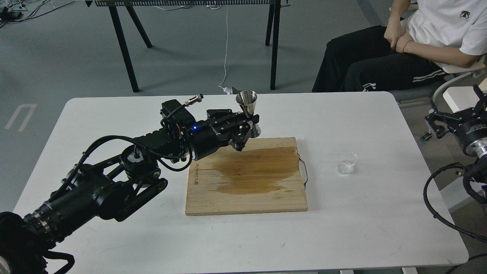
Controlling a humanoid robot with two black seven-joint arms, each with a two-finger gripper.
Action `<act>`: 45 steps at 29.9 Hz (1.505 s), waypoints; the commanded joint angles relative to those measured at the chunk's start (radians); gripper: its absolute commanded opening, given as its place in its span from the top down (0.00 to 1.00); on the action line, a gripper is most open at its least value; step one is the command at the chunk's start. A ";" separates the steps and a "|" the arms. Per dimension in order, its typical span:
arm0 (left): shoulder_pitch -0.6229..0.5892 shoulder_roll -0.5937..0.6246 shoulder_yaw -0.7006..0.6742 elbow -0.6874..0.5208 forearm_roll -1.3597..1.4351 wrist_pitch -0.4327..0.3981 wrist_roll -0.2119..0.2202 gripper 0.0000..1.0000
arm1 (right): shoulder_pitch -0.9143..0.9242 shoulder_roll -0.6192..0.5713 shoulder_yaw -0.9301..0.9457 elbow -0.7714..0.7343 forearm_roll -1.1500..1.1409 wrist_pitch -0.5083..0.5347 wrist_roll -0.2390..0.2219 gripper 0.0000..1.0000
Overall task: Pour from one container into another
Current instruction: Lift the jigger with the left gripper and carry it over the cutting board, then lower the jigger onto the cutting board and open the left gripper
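My left gripper [249, 123] is shut on the steel jigger [248, 105] and holds it upright in the air over the far edge of the wooden board [247, 179]. The tiny clear cup [347, 162] stands on the white table [114, 236] to the right of the board, far from both grippers. At the right edge, beyond the table, my right gripper [456, 114] stands open with nothing in it. My left arm hides the lemon.
A large wet stain darkens the board's middle, and a metal handle [304, 169] sticks out on its right side. A seated person [418, 42] is at the far right. Black trestle legs [121, 42] stand behind the table.
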State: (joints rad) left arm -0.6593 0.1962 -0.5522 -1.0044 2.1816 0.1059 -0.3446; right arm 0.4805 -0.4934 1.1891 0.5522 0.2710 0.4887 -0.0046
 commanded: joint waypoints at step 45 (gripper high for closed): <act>0.035 -0.155 0.094 0.280 0.000 0.000 0.062 0.84 | -0.002 0.003 0.000 0.002 0.001 0.000 0.000 0.00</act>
State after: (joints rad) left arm -0.6232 0.0417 -0.4587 -0.7242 2.1816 0.1074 -0.2821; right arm 0.4785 -0.4909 1.1890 0.5544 0.2715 0.4887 -0.0046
